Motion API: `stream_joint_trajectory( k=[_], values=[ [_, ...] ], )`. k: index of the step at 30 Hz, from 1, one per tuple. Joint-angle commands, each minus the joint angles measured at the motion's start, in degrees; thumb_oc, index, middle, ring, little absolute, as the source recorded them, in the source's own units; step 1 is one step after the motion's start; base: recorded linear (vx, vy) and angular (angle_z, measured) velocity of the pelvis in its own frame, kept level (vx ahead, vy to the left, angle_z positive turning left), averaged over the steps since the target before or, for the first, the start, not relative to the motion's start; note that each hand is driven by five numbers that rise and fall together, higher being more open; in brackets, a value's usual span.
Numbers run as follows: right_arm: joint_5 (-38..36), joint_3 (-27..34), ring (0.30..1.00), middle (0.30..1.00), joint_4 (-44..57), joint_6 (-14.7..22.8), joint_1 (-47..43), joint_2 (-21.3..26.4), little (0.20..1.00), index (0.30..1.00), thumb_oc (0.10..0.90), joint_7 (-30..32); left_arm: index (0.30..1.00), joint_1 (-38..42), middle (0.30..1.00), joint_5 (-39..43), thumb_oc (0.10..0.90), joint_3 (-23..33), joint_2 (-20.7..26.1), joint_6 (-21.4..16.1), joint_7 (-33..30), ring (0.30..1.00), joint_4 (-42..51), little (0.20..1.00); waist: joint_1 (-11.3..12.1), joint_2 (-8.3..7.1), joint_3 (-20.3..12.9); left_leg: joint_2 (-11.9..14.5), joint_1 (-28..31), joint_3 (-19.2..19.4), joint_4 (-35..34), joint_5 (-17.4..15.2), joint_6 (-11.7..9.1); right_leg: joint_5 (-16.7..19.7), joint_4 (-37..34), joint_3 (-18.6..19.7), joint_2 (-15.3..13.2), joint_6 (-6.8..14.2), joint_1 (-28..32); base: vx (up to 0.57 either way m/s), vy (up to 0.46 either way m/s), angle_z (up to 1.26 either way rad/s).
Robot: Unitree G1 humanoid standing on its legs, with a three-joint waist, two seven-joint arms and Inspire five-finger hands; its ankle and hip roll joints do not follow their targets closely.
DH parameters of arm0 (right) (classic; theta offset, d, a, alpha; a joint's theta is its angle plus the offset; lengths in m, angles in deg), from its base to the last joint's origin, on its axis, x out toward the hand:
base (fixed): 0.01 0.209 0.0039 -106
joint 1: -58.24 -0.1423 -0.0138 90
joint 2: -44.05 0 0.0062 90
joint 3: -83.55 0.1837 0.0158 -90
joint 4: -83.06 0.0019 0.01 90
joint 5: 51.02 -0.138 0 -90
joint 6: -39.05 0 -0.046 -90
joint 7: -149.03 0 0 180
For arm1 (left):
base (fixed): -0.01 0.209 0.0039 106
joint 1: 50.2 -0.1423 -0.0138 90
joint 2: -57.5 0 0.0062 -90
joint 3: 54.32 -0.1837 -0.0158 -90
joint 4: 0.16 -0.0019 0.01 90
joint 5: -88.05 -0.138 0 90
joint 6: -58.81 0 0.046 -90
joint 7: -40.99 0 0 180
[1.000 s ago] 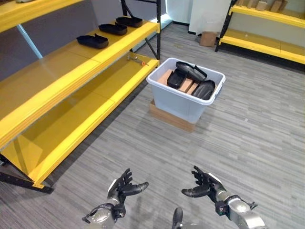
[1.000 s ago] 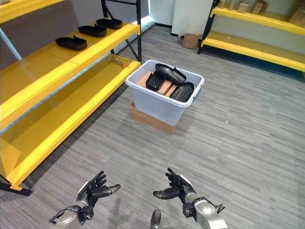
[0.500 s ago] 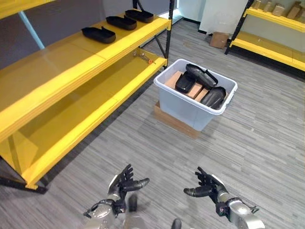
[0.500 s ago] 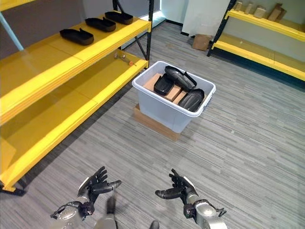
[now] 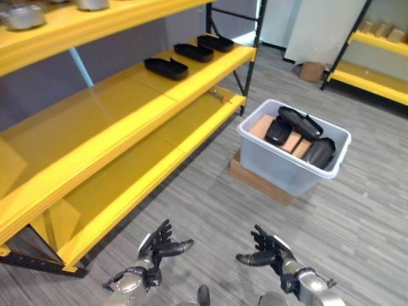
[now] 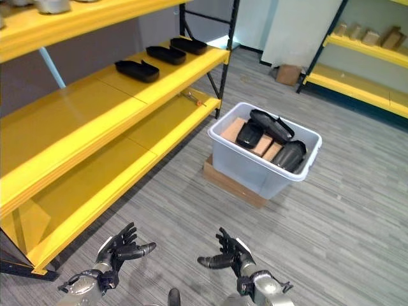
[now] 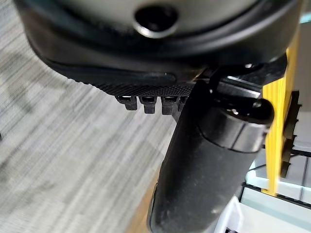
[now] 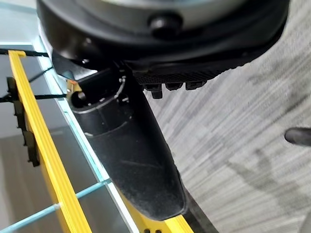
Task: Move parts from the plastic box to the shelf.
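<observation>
The shelf (image 5: 127, 121), yellow with dark posts, runs along the left, and three black parts (image 5: 165, 67) lie in a row on its middle level. The plastic box (image 5: 287, 172), pale grey, stands on a brown board (image 5: 255, 182) on the grey floor (image 5: 357, 217), right of the shelf, with more black parts (image 5: 299, 124) piled inside. The left hand (image 5: 155, 250) and right hand (image 5: 271, 253) hang low above the floor, fingers spread, holding nothing.
</observation>
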Motion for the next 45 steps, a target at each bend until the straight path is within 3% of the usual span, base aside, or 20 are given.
stream_joint_trajectory(
  k=[1, 2, 3, 5, 9, 13, 14, 17, 18, 20, 23, 25, 27, 28, 29, 30, 32, 34, 39, 45],
  values=[
    [-0.75, 2.13, 1.0, 1.0, 3.58, 3.69, -2.79, 1.31, 1.0, 1.0, 0.9, -0.28, 1.0, 2.72, 1.0, -1.87, 0.9, 1.26, 0.92, -4.19, 1.66, 1.0, 5.29, 1.0, 0.11, -0.65, -1.02, 3.04, 3.96, -1.38, -0.64, -3.33, -4.71, 9.98, -20.66, -6.86, 2.58, -0.47, 7.76, 0.34, -0.094, 0.13],
    [-0.25, 2.09, 1.0, 1.0, 3.82, 3.67, -3.16, 1.49, 1.0, 1.0, 0.9, 0.05, 1.0, 2.75, 1.0, -1.81, 0.9, 2.05, 0.59, -4.06, 1.66, 1.0, 4.92, 1.0, 0.01, -1.13, -1.26, 3.05, 5.42, -0.91, -1.94, -3.77, -5.85, 13.11, -29.26, -8.82, 2.26, 1.18, 6.69, 0.39, -0.104, 0.09],
    [0.04, 1.92, 1.0, 1.0, 3.76, 3.72, -3.52, 1.5, 1.0, 1.0, 0.9, 0.12, 1.0, 2.93, 1.0, -2.0, 0.9, 2.26, 0.54, -4.16, 1.68, 1.0, 4.59, 1.0, 0.15, -1.09, -1.46, 3.5, 6.45, -0.74, -2.3, -4.63, -6.4, 13.99, -32.88, -10.13, 2.36, 2.41, 6.95, 0.38, -0.106, -0.1],
    [0.55, 1.86, 1.0, 1.0, 4.42, 3.72, -3.76, 1.63, 1.0, 1.0, 0.9, 0.13, 1.0, 2.94, 1.0, -2.09, 0.9, 2.91, 0.19, -4.32, 1.79, 1.0, 4.51, 1.0, -0.05, -1.26, -1.69, 3.77, 7.74, -0.68, -2.37, -5.73, -7.04, 15.86, -34.91, -10.37, 2.52, 3.1, 7.49, 0.28, -0.092, -0.17],
    [-0.08, 1.68, 1.0, 1.0, 4.06, 3.69, -3.27, 1.46, 1.0, 1.0, 0.9, 0.01, 1.0, 2.88, 1.0, -2.29, 0.9, 2.64, -1.22, -4.21, 1.89, 1.0, 4.25, 1.0, -0.05, -1.88, -3.2, 3.93, 9.41, -1.19, -1.97, -6.99, -7.71, 16.05, -35.48, -11.8, 2.98, 1.5, 9.68, 0.26, -0.093, 0.07],
    [-1.52, 2.58, 1.0, 1.0, 5.14, 3.94, -2.79, 2.83, 1.0, 1.0, 0.9, 0.53, 1.0, 3.99, 1.0, -1.47, 0.9, 1.28, -1.58, -4.12, 1.54, 1.0, 4.62, 1.0, -1.52, -0.16, -4.67, 7.36, 9.32, -1.25, 1.27, -7.49, -9.26, 12.55, -31.56, -13.11, 4.97, -0.59, 9.64, 0.32, -0.158, 0.42],
    [-2.27, 2.55, 1.0, 1.0, 4.73, 3.89, -3.14, 3.27, 1.0, 1.0, 0.9, 0.76, 1.0, 4.47, 1.0, -1.3, 0.9, 1.11, -1.58, -4.16, 1.13, 1.0, 4.12, 1.0, -1.66, 0.36, -4.51, 8.87, 7.99, -1.05, 6.0, -6.7, -10.22, 10.38, -30.44, -13.46, 5.92, -1.81, 9.91, 0.28, -0.189, 0.0],
    [-2.52, 2.22, 1.0, 1.0, 4.78, 3.9, -3.54, 4.08, 1.0, 1.0, 0.9, 0.62, 1.0, 4.1, 1.0, -0.97, 0.9, 1.28, -1.53, -4.26, 0.93, 1.0, 3.88, 1.0, -1.34, 0.51, -3.76, 9.5, 4.42, -2.04, 15.94, -2.79, -12.16, 8.71, -31.22, -12.24, 7.97, -3.87, 11.64, 0.2, -0.145, -0.19],
    [-2.52, 2.21, 1.0, 1.0, 4.78, 3.9, -3.54, 4.08, 1.0, 1.0, 0.9, 0.62, 1.0, 4.1, 1.0, -0.97, 0.9, 1.28, -1.53, -4.26, 0.93, 1.0, 3.88, 1.0, -1.36, 0.54, -3.81, 9.56, 4.27, -2.08, 16.14, -2.89, -12.19, 8.72, -31.24, -12.27, 8.02, -3.9, 11.6, 0.17, -0.147, -0.32],
    [-3.23, 2.38, 1.0, 1.0, 5.32, 3.83, -3.02, 4.75, 1.0, 1.0, 0.9, 0.45, 1.0, 3.44, 1.0, -0.67, 0.9, 1.26, -1.4, -4.23, 1.02, 1.0, 3.83, 1.0, -0.51, -0.39, -2.39, 9.15, -1.1, -4.45, 28.43, 2.31, -13.37, 7.24, -33.56, -10.15, 9.85, -6.18, 14.94, 0.18, -0.141, -0.43],
    [-3.04, 2.44, 1.0, 1.0, 4.98, 3.72, -2.81, 4.91, 1.0, 1.0, 0.9, 0.67, 1.0, 3.45, 1.0, -0.6, 0.9, 1.04, -1.42, -4.17, 1.06, 1.0, 3.74, 1.0, -0.33, -1.18, -1.78, 8.22, -3.82, -6.28, 31.82, 4.25, -13.44, 6.22, -34.33, -9.27, 10.19, -7.11, 16.34, 0.11, -0.06, -0.62],
    [-3.42, 2.34, 1.0, 1.0, 4.35, 3.93, -2.95, 4.8, 1.0, 1.0, 0.9, 1.17, 1.0, 3.34, 1.0, 1.61, 0.9, 0.44, -1.79, -3.96, 1.0, 1.0, 3.93, 1.0, 0.35, -2.06, -0.45, 7.41, -9.69, -6.67, 29.31, 0.44, -11.69, 5.1, -34.71, -7.4, 10.18, -6.94, 18.1, 0.1, -0.013, -0.39],
    [-3.27, 2.32, 1.0, 1.0, 4.41, 4.0, -2.75, 4.96, 1.0, 1.0, 0.9, 1.2, 1.0, 3.13, 1.0, 1.62, 0.9, 0.27, -1.6, -4.02, 1.07, 1.0, 4.32, 1.0, 0.62, -2.55, -0.4, 7.63, -11.45, -6.94, 26.88, -1.07, -10.92, 4.5, -34.45, -6.66, 10.03, -6.71, 18.49, 0.15, 0.033, -0.31],
    [-3.01, 2.22, 1.0, 1.0, 4.28, 4.21, -2.29, 5.14, 1.0, 1.0, 0.9, 1.01, 1.0, 2.61, 1.0, 0.83, 0.9, -0.02, -1.04, -4.09, 1.08, 1.0, 4.73, 1.0, 0.93, -2.74, -0.37, 8.38, -12.51, -7.5, 20.27, -1.18, -10.49, 3.57, -34.33, -5.29, 10.32, -6.6, 19.61, 0.18, 0.052, -0.38],
    [-3.01, 2.23, 1.0, 1.0, 4.29, 4.21, -2.28, 5.13, 1.0, 1.0, 0.9, 1.01, 1.0, 2.61, 1.0, 0.83, 0.9, -0.03, -1.03, -4.09, 1.07, 1.0, 4.73, 1.0, 0.9, -2.86, -0.46, 8.24, -12.47, -7.47, 19.91, -0.89, -10.46, 3.61, -34.33, -5.31, 10.19, -6.58, 19.49, 0.18, 0.069, -0.33],
    [-2.83, 2.14, 1.0, 1.0, 4.01, 4.31, -2.18, 5.18, 1.0, 1.0, 0.9, 0.9, 1.0, 2.22, 1.0, 0.49, 0.9, 0.01, -0.87, -4.14, 1.03, 1.0, 4.73, 1.0, 1.45, -2.52, -0.41, 8.47, -13.11, -9.18, 15.25, 0.61, -10.62, 3.23, -34.47, -4.36, 10.74, -6.51, 20.32, 0.14, 0.058, -0.45],
    [-2.64, 1.68, 1.0, 1.0, 3.02, 4.58, -2.36, 5.09, 1.0, 1.0, 0.9, 0.81, 1.0, 1.77, 1.0, -0.35, 0.9, 0.03, -0.78, -4.25, 1.05, 1.0, 4.58, 1.0, 2.36, -1.47, -0.38, 8.47, -14.3, -13.55, 6.49, 6.81, -11.4, 2.63, -34.97, -2.38, 12.21, -6.55, 22.05, 0.2, 0.086, -0.56],
    [-2.68, 1.6, 1.0, 1.0, 2.8, 4.75, -2.58, 5.1, 1.0, 1.0, 0.9, 0.66, 1.0, 1.73, 1.0, -0.76, 0.9, 0.17, -0.63, -4.34, 1.17, 1.0, 4.47, 1.0, 2.44, -0.68, -0.33, 9.16, -14.56, -13.85, 1.59, 9.53, -12.42, 1.74, -34.76, -1.06, 13.06, -6.42, 23.08, 0.19, 0.096, -0.61],
    [-2.03, 1.52, 1.0, 1.0, 2.63, 4.27, -2.05, 3.99, 1.0, 1.0, 0.9, -0.13, 1.0, 1.55, 1.0, -1.18, 0.9, 0.65, -0.75, -4.81, 1.43, 1.0, 3.89, 1.0, 2.3, -0.29, -2.3, 8.42, -10.13, -12.06, -0.99, 9.13, -11.61, 0.02, -33.91, 2.37, 13.18, -5.89, 25.15, 0.22, 0.185, -1.01],
    [-1.59, 1.38, 1.0, 1.0, 2.75, 4.11, -2.64, 2.66, 1.0, 1.0, 0.9, -0.24, 1.0, 2.02, 1.0, -0.6, 0.9, 0.15, 0.27, -5.02, 0.91, 1.0, 3.75, 1.0, 1.46, -1.36, -3.85, 5.13, -8.86, -8.65, 2.63, 3.36, -8.12, 0.02, -31.9, 4.92, 9.22, -3.17, 24.62, 0.18, 0.22, -0.29]
  ],
)
